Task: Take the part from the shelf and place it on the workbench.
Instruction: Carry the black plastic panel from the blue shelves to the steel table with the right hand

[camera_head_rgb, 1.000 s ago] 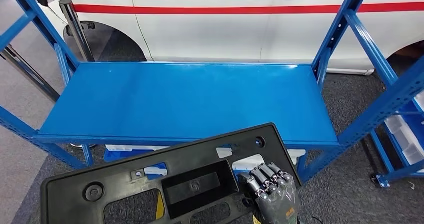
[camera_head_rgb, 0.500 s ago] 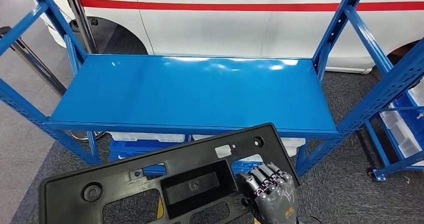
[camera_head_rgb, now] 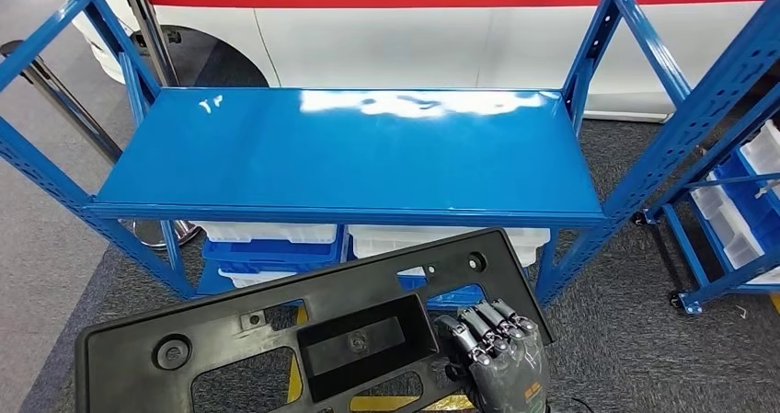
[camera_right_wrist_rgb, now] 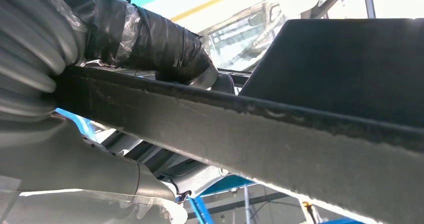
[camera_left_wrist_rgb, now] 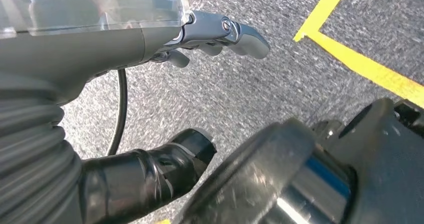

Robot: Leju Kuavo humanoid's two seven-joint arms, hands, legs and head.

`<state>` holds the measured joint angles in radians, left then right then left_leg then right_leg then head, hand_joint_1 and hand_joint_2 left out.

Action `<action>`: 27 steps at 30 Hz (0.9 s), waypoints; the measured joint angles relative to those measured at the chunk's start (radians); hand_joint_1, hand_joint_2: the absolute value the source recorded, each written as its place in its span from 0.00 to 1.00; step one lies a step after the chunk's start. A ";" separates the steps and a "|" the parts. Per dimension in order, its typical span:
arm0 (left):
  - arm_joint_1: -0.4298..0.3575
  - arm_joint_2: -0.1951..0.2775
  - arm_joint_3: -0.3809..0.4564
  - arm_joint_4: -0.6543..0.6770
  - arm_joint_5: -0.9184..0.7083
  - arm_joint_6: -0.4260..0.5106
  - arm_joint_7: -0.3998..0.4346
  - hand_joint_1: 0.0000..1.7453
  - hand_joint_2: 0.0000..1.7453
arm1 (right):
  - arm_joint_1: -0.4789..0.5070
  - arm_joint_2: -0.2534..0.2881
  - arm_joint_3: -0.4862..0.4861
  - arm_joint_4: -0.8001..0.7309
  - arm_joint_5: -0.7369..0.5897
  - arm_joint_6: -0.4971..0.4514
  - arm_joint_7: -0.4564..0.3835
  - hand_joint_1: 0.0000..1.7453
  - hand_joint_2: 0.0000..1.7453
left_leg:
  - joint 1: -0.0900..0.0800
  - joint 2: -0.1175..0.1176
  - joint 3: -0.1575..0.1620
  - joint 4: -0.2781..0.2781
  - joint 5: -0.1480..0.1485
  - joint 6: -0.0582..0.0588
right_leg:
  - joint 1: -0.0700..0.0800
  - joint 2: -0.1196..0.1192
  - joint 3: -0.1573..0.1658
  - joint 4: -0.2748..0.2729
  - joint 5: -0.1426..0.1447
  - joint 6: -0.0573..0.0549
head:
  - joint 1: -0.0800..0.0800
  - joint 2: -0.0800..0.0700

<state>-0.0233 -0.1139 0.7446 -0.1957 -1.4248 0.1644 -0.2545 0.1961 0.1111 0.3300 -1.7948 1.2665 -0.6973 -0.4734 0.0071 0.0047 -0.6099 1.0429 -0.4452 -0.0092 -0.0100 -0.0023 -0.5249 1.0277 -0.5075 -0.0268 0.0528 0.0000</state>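
Grey carpet runs under a blue steel shelf that spans the middle of the head view, with a white car with a red stripe parked behind it across the top. Low in the frame, the part, a long black plastic panel with cut-outs and a sunken rectangular pocket, is off the shelf and carried in front of it, tilted with its left end lower. The right hand at lower centre-right is clamped on the panel's right portion, fingers curled over its near edge. The left hand hangs over the carpet near a yellow floor line, fingers apart, holding nothing. White and blue bins sit beneath the shelf. My worry: one grip near one end leaves the long panel levering, so it may sag, twist loose, or clip a shelf upright during a turn. No workbench is visible yet.
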 joint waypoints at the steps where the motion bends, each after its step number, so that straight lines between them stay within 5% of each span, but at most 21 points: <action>1: 0.000 0.000 0.001 0.000 0.000 0.000 0.000 0.00 1.00 | 0.000 0.000 0.000 0.000 0.000 0.000 0.000 1.00 1.00 | 0.002 -0.001 -0.014 0.035 -0.033 -0.005 | -0.002 -0.001 -0.008 -0.002 0.008 -0.008 | 0.000 0.000; 4: 0.000 0.000 0.002 0.000 0.000 0.000 0.000 0.00 1.00 | 0.001 0.000 0.000 0.000 0.000 0.000 0.000 1.00 1.00 | 0.004 -0.001 -0.071 0.213 -0.151 -0.017 | 0.001 -0.003 -0.039 -0.001 0.032 -0.015 | -0.001 0.000; 6: 0.001 0.000 0.003 0.000 0.000 0.000 0.000 0.00 1.00 | 0.001 0.000 0.000 0.000 0.000 0.000 0.000 1.00 1.00 | 0.004 -0.001 -0.056 0.243 -0.152 -0.016 | 0.005 -0.004 -0.060 0.002 0.046 -0.014 | -0.002 0.000; 10: -0.002 0.003 0.006 0.000 0.000 0.000 0.000 0.00 1.00 | 0.000 0.000 0.000 0.000 -0.001 0.000 0.002 1.00 1.00 | -0.006 -0.001 0.121 -0.006 -0.079 0.014 | 0.010 -0.005 -0.080 0.003 0.070 -0.006 | -0.001 0.000; 11: -0.003 0.005 0.007 0.000 0.000 0.000 0.000 0.00 1.00 | 0.000 0.000 0.000 0.000 -0.004 0.000 0.002 1.00 1.00 | -0.011 -0.001 0.142 -0.045 -0.076 0.020 | 0.009 -0.006 -0.082 0.003 0.076 0.000 | -0.001 0.000; 14: -0.003 0.004 0.008 0.000 0.000 0.000 -0.001 0.00 1.00 | 0.001 0.002 -0.001 0.000 -0.037 0.000 -0.012 1.00 1.00 | -0.014 0.002 0.138 -0.070 -0.058 0.032 | 0.005 -0.008 -0.086 0.001 0.090 0.020 | -0.001 0.000; 16: -0.002 0.003 0.009 0.000 0.000 0.000 -0.001 0.00 1.00 | 0.003 0.005 -0.004 0.000 -0.075 0.000 -0.032 1.00 1.00 | -0.008 0.006 0.129 -0.082 -0.037 0.045 | 0.005 -0.005 -0.101 0.036 0.050 0.030 | -0.001 0.000; 19: -0.001 0.002 0.010 0.000 0.000 -0.001 0.000 0.00 1.00 | 0.008 0.013 -0.016 0.000 -0.130 0.000 -0.075 1.00 1.00 | -0.007 0.008 0.098 -0.081 -0.013 0.055 | -0.001 -0.001 -0.156 0.204 -0.075 0.041 | -0.001 0.000; 20: -0.001 0.002 0.010 0.000 0.000 -0.001 0.000 0.00 1.00 | 0.010 0.018 -0.022 0.000 -0.146 0.000 -0.089 1.00 1.00 | -0.007 0.008 0.086 -0.078 -0.006 0.053 | -0.003 -0.001 -0.162 0.247 -0.091 0.045 | -0.001 0.000; 22: -0.001 0.001 0.010 0.000 0.000 -0.002 -0.001 0.00 1.00 | 0.013 0.027 -0.031 0.000 -0.173 0.000 -0.109 1.00 1.00 | -0.005 0.008 0.064 -0.067 0.004 0.048 | -0.007 -0.001 -0.125 0.229 -0.067 0.050 | -0.001 0.000; 25: 0.000 -0.001 0.010 0.000 0.000 -0.003 -0.002 0.00 1.00 | 0.015 0.037 -0.039 -0.003 -0.199 0.000 -0.116 1.00 1.00 | -0.005 0.008 0.036 -0.042 0.010 0.037 | -0.008 0.000 0.000 0.045 -0.015 0.043 | -0.001 0.000; 27: -0.001 -0.002 0.010 0.000 0.000 -0.003 -0.002 0.00 1.00 | 0.016 0.042 -0.043 -0.006 -0.203 -0.001 -0.119 1.00 1.00 | -0.006 0.007 0.026 -0.033 0.017 0.024 | -0.003 0.002 0.016 0.005 -0.014 0.030 | -0.001 0.000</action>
<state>-0.0240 -0.1154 0.7547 -0.1957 -1.4248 0.1615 -0.2566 0.2126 0.1528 0.2873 -1.8004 1.0634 -0.6982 -0.5924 0.0012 0.0113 -0.5838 1.0100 -0.4286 0.0153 -0.0132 -0.0006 -0.5087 1.0326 -0.5217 0.0035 0.0521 0.0000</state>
